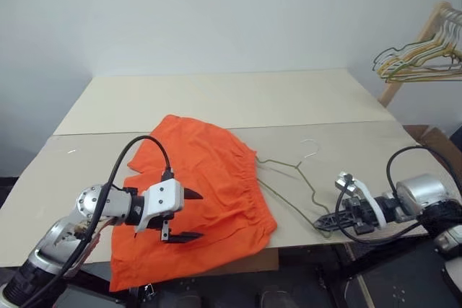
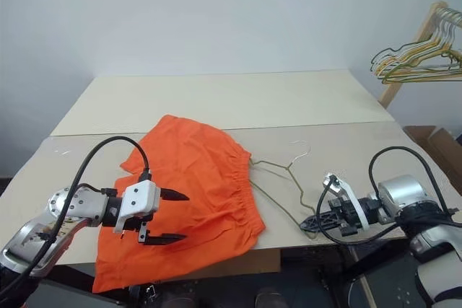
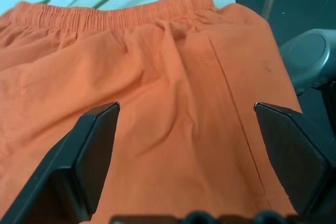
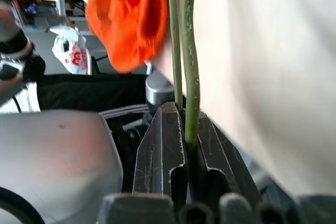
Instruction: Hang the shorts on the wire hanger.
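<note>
Head view: beige table [image 1: 216, 99] against pale wall. Bright orange fabric shorts [image 1: 209, 185] flat near front edge, thin grey-olive wire hanger [image 1: 289, 178] beside waistband.

Left wrist: left gripper [image 1: 180, 215] spread wide above shorts. Soft, light; best pinched at gathered waistband.

Right wrist: right gripper [image 4: 184, 153] clamped on hanger corner. Springy, slippery.

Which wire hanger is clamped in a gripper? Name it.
The dull grey-olive wire hanger lying on the table, pinched by the right gripper; the coloured hangers hang bunched on the rack.
</note>
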Controlling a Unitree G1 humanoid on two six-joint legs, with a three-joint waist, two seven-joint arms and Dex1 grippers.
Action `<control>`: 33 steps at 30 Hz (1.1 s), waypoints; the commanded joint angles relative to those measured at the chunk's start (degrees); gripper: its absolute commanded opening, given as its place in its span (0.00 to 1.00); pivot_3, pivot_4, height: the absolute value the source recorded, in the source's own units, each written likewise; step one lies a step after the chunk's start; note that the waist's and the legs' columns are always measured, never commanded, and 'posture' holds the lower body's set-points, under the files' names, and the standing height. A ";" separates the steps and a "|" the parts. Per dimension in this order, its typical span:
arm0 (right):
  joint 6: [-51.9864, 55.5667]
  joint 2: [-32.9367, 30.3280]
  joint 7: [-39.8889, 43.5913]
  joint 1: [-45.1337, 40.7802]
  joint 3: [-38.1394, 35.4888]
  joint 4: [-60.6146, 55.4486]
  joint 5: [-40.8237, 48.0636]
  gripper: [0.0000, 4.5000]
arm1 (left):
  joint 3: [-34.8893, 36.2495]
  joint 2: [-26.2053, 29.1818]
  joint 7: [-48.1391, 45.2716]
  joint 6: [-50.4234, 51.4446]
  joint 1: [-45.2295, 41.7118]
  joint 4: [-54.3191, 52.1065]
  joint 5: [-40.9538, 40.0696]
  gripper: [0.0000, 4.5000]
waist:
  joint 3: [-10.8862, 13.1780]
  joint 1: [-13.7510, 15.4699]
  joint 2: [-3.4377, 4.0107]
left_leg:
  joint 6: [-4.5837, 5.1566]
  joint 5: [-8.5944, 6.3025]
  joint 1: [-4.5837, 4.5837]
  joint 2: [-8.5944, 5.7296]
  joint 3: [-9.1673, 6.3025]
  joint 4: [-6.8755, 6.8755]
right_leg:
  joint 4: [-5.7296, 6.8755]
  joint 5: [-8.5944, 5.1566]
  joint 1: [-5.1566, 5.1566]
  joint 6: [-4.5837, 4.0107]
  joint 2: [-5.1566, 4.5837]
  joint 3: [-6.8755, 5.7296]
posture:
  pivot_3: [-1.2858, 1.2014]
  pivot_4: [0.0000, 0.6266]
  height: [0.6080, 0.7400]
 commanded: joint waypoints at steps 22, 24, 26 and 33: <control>1.13 11.05 1.28 -10.18 -2.24 14.06 -4.97 0.00 | -1.63 -1.73 0.89 -0.66 -2.03 -0.78 2.78 0.99 | 0.00 -0.10 0.01 | 0.00 0.00 -0.01 -0.01 0.00 0.05 | 0.08 0.03 -0.02 -0.04 0.02 -0.02 | 0.52 0.00 1.00; 0.94 12.47 -0.13 -11.48 -4.57 17.81 -6.14 0.00 | -1.63 -1.84 1.04 -0.62 -1.92 -0.83 2.94 0.99 | 0.00 -0.11 0.01 | 0.00 0.00 0.01 0.02 0.00 0.05 | 0.11 0.04 -0.01 -0.06 0.05 -0.01 | 0.52 0.00 1.00; -0.09 13.02 -0.58 -11.99 -6.75 19.22 -7.03 0.00 | -1.64 -1.94 1.18 -0.64 -1.88 -0.86 3.07 0.99 | 0.00 -0.07 0.02 | 0.00 0.00 0.00 0.02 -0.01 0.04 | 0.11 0.04 -0.03 -0.07 0.07 -0.01 | 0.52 0.00 1.00; -2.74 14.08 -5.44 -10.46 -14.51 13.72 -8.56 0.00 | -1.97 -2.41 1.32 -1.00 -1.93 -0.53 3.47 0.99 | 0.00 -0.05 0.02 | -0.01 0.00 -0.03 0.01 -0.01 0.04 | 0.11 0.04 -0.03 -0.06 0.04 -0.01 | 0.52 0.00 1.00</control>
